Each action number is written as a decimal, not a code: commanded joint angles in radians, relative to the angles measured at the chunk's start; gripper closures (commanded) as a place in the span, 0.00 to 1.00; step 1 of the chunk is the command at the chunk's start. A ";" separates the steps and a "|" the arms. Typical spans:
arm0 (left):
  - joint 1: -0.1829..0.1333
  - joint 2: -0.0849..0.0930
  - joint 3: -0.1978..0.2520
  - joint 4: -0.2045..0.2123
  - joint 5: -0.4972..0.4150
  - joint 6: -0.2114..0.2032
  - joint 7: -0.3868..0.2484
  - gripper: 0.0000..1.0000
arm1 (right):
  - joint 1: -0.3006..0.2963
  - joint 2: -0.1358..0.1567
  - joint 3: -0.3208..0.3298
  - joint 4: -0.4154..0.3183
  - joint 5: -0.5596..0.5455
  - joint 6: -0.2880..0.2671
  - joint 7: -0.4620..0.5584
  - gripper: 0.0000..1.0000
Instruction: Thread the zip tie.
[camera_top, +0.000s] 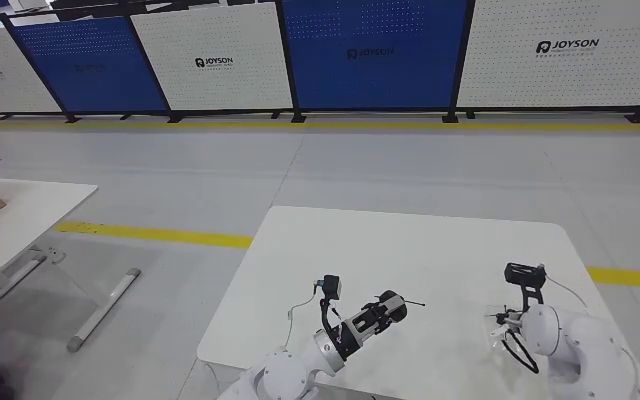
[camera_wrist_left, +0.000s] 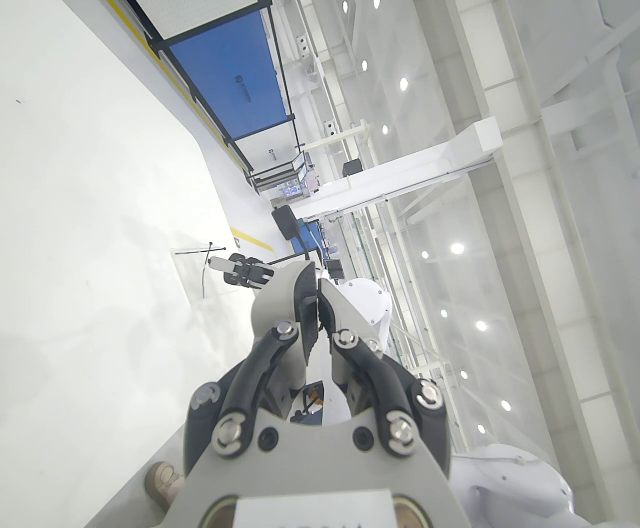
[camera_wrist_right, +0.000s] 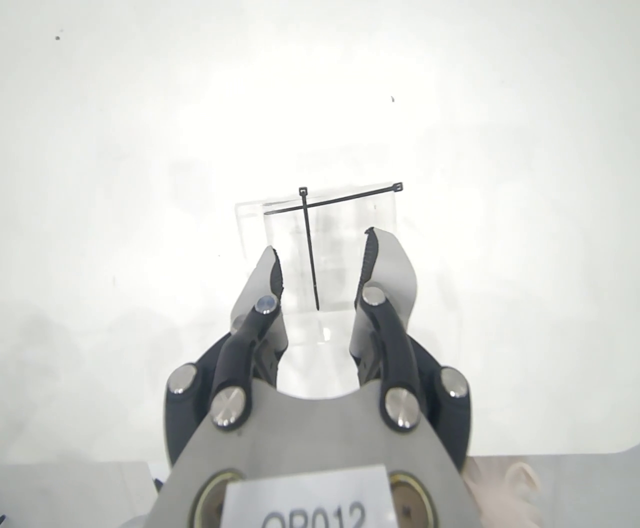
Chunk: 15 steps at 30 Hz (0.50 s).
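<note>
Currently: the right pincer (camera_wrist_right: 321, 242) sits nearest in its wrist view, jaws spread wide, nothing between them. Just beyond its fingertips (camera_wrist_right: 390, 260) stands a clear block (camera_wrist_right: 345, 280). On it lies the zip tie (camera_wrist_right: 310, 250), strap straight, tail pointing back into the gap between the jaws, head at the far end. A second tie (camera_wrist_right: 345, 198) lies across it just short of that head, and the two touch where they cross. As far as I can see, neither strap passes through a head. In the top view this group sits at the lower right of the frame, on the white table (camera_top: 400, 240).

The left pincer (camera_top: 392, 305) is at lower centre of the top-view frame, well apart from the block. Its wrist view shows the pads (camera_wrist_left: 306, 305) pressed together. A thin dark line (camera_top: 415, 302) sticks out past its tip toward the right of the frame. That is a tie in its grip.

Judgement: threading not begun. Left to do: grasp another tie, lift it, feed the tail through the head, pull.
</note>
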 joint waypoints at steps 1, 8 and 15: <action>0.000 0.000 0.000 0.000 0.000 0.000 0.000 1.00 | -0.002 -0.001 -0.007 -0.003 0.000 0.000 0.000 0.67; 0.000 0.000 0.000 0.000 0.000 0.000 0.000 1.00 | -0.005 0.004 -0.011 0.005 0.008 0.000 0.000 0.66; 0.000 0.000 0.000 0.000 0.000 0.000 0.000 1.00 | 0.015 0.010 -0.025 0.041 0.022 0.000 0.000 0.69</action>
